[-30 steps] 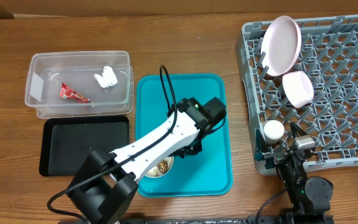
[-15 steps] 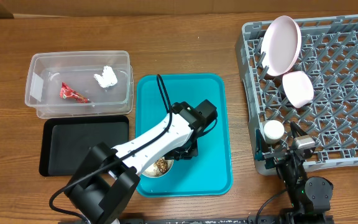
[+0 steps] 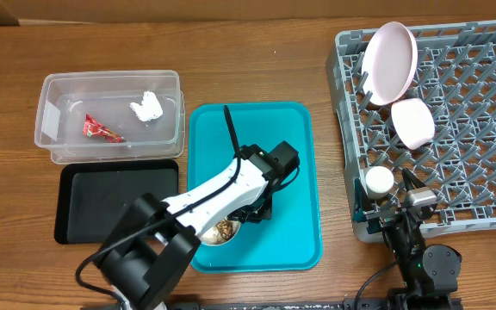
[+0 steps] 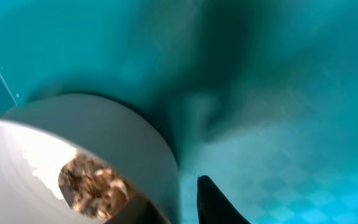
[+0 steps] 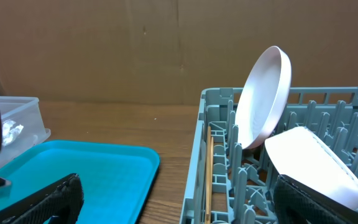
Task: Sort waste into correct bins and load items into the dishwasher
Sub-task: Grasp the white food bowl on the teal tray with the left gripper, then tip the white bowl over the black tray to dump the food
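Greyish round bowl (image 3: 220, 231) holding brown food scraps (image 4: 92, 183) sits near the front edge of the large teal serving tray (image 3: 295, 138).
Left gripper (image 3: 255, 209) is low, just beside the bowl's rim; only one black fingertip (image 4: 215, 204) shows, so I cannot tell how its jaws stand. Right gripper (image 5: 178, 186) has its jaws spread wide, holding nothing, at the front of the grey plastic dish rack (image 3: 480, 172), where the pale pink round plate (image 3: 390, 60), small pink bowl (image 3: 413, 120) and small white cup (image 3: 378, 179) stand.

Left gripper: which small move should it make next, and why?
Probably close on the rim of the greyish bowl. The left gripper is low beside it on the teal tray, one finger outside its wall, and food scraps lie inside.
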Controlling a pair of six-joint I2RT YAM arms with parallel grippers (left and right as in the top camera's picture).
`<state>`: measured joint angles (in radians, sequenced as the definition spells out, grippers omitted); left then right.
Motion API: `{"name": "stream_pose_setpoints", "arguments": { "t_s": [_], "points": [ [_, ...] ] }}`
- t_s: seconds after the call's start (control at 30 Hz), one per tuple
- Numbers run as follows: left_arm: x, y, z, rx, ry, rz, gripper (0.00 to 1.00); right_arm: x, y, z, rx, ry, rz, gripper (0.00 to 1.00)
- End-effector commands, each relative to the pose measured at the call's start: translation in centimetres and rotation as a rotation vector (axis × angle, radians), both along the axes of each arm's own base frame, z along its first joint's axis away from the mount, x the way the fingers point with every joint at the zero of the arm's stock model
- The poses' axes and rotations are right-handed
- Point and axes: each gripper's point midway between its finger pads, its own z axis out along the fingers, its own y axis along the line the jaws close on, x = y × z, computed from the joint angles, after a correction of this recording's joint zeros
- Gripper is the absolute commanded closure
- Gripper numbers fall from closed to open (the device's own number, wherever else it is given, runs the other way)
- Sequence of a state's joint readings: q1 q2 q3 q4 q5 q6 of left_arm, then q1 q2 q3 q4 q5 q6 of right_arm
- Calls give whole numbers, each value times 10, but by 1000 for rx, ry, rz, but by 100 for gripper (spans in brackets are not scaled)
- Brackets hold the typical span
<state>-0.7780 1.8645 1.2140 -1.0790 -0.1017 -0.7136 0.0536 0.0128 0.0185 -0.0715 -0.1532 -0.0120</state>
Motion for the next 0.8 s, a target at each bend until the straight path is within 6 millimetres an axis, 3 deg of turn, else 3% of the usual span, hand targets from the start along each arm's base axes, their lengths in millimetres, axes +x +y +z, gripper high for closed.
{"name": "stream_pose_setpoints", "arguments": {
  "t_s": [0.0, 0.1, 0.3, 0.63, 0.77],
  "points": [
    [4, 10, -11, 59, 3, -52, 82, 0, 0, -3, -3, 0, 2, 0],
    [8, 12, -12, 72, -15, -54, 95, 0, 0, -3, -3, 0, 2, 0],
    [15, 8, -2, 72, -33, -43, 96, 0, 0, -3, -3, 0, 2, 0],
    [30, 5, 58, 70, -66, 87, 96, 0, 0, -3, -3, 0, 2, 0],
    [28, 4, 74, -59, -13, 187, 96, 0, 0, -3, -3, 0, 2, 0]
  ]
}}
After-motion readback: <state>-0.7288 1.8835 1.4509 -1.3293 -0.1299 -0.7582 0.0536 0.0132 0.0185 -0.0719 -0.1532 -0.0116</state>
